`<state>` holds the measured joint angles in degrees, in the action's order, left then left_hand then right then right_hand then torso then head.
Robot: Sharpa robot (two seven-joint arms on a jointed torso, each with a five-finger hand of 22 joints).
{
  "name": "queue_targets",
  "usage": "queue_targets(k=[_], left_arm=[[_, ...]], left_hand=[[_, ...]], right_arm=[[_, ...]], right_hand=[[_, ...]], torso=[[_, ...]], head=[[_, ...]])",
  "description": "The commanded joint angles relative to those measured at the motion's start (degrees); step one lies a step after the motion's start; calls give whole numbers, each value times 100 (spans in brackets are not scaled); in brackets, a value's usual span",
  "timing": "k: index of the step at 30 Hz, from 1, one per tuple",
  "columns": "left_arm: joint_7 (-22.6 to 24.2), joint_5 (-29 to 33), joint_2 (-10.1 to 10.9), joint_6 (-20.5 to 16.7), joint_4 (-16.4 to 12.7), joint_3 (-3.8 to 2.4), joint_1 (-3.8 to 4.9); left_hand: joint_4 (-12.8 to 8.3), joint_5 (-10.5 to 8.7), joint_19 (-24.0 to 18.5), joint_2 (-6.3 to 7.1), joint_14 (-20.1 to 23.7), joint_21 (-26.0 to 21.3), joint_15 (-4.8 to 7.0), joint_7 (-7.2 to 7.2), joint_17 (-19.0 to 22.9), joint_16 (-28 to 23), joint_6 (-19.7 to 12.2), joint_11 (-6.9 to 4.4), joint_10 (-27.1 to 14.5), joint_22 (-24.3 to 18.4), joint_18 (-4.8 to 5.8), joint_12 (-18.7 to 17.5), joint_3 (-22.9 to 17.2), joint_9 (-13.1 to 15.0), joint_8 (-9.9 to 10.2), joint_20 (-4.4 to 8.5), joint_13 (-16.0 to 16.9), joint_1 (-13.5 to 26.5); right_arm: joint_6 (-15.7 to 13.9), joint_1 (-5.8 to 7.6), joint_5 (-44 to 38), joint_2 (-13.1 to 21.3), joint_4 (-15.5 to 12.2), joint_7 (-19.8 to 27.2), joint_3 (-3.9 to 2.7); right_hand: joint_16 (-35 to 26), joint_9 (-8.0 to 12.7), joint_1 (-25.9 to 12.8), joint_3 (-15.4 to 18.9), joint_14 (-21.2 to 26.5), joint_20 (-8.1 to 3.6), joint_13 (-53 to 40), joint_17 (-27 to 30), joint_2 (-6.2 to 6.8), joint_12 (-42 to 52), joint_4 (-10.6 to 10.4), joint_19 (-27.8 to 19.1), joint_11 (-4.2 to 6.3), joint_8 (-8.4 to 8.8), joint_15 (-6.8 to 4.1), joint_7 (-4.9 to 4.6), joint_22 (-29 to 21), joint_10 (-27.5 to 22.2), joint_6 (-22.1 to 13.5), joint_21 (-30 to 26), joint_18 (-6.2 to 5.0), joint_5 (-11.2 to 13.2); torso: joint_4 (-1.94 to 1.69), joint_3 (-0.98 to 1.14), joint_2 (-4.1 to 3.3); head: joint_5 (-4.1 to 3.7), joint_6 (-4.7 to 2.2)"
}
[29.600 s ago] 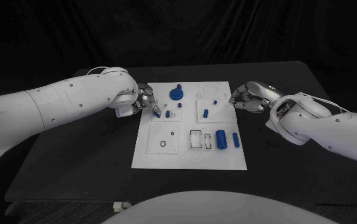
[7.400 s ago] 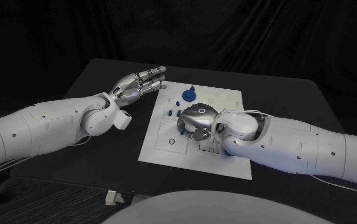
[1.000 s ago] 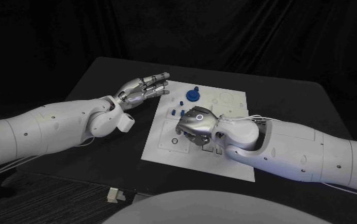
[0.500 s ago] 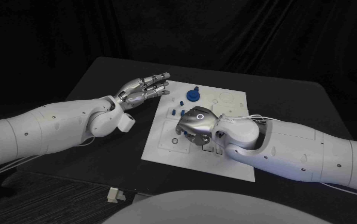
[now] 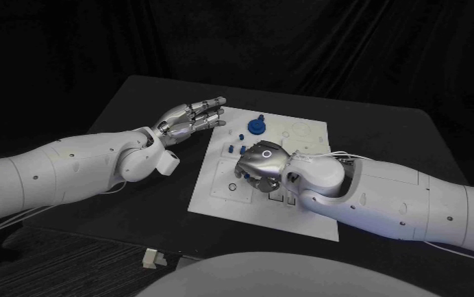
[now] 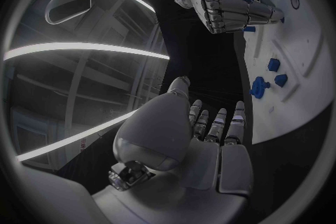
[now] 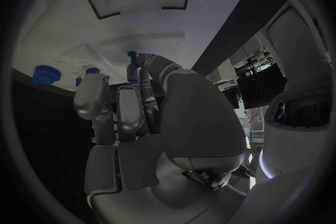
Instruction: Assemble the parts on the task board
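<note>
A black bench [image 5: 129, 98] carries the things, its top dark and matte, with its far edge meeting a black curtain [image 5: 296, 23] behind it. The white task board [image 5: 308, 133] lies flat on the bench, roughly in the middle and set about square with the bench's edges. Bare black surface runs all round the board, wider on the left side than at the near edge. Below the bench's near edge, left of the middle, a small pale object [image 5: 150, 259] sits on the floor; what it is cannot be told.
</note>
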<state>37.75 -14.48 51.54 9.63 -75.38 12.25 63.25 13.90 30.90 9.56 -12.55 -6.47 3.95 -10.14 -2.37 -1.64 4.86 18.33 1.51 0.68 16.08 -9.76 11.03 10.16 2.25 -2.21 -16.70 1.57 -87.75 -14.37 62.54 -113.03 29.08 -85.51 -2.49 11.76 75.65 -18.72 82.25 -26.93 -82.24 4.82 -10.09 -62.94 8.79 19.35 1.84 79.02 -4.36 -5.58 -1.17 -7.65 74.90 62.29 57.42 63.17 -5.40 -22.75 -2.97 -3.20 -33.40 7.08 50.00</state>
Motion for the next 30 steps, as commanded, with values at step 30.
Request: queue_targets(k=[30], left_arm=[[36, 29, -23, 84, 11, -6, -30]], left_hand=[[3, -3, 36, -88, -6, 25, -50, -45, -5, 33, -10, 52, 3, -14, 77, -22, -59, -2, -6, -13, -2, -14]], right_arm=[[18, -94, 12, -13, 106, -81, 10]], right_hand=[[-116, 86, -78, -34, 97, 46, 145, 133, -53, -388, -55, -123, -41, 184, 50, 21, 751, -366, -302, -162, -32, 311]], torso=[[-1, 1, -1]], head=[[23, 0]])
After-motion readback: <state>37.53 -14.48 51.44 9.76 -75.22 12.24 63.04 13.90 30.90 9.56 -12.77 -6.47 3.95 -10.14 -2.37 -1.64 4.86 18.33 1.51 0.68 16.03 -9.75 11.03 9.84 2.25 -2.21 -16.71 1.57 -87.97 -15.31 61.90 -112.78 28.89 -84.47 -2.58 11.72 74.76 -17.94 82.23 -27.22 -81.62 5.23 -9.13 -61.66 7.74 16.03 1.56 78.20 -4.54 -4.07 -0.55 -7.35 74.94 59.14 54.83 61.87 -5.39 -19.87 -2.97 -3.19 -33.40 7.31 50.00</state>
